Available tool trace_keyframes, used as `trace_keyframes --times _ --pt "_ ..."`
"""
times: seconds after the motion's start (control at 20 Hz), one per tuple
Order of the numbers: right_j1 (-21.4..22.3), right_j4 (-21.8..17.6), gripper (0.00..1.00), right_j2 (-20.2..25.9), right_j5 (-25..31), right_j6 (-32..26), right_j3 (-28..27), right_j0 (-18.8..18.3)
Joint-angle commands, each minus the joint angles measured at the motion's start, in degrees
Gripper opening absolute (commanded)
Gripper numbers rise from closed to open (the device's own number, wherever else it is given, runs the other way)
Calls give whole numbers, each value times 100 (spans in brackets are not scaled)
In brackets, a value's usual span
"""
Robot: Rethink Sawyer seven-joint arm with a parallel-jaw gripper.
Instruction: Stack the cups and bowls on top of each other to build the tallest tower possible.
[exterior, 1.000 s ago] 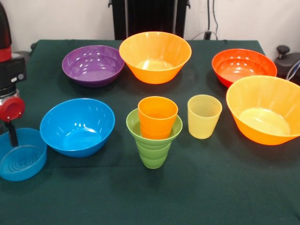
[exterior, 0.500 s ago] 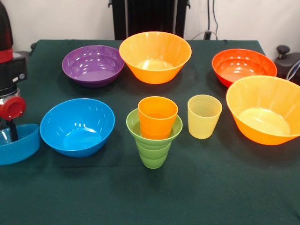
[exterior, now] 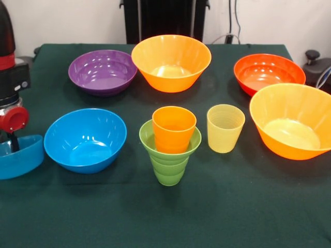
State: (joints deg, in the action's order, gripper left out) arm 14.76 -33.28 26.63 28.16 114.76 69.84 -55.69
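No brand, label or writing can be read on anything. At the left edge the gripper grasps the rim of the small translucent blue bowl, one black finger inside it. Six bowls show: that one, the medium blue bowl, the purple bowl, the red-orange bowl and two big orange bowls. Three cups show: the orange cup nested in the green cup at table centre, forming the tower, and the pale yellow cup just beside it, apart.
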Motion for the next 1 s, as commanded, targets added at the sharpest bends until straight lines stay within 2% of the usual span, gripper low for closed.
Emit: trace_keyframes --times 0.05,0.2,0.25,0.75,1.0 --pt "-128 -547 100 -190 512 -1257 -90 243" --pt "-87 -525 100 -171 521 -1234 -46 273" --pt "-60 -524 0 -183 522 -1205 -24 297" --pt "27 -511 0 -281 583 -1093 -45 470" --pt "141 -456 0 -361 478 -937 201 514"
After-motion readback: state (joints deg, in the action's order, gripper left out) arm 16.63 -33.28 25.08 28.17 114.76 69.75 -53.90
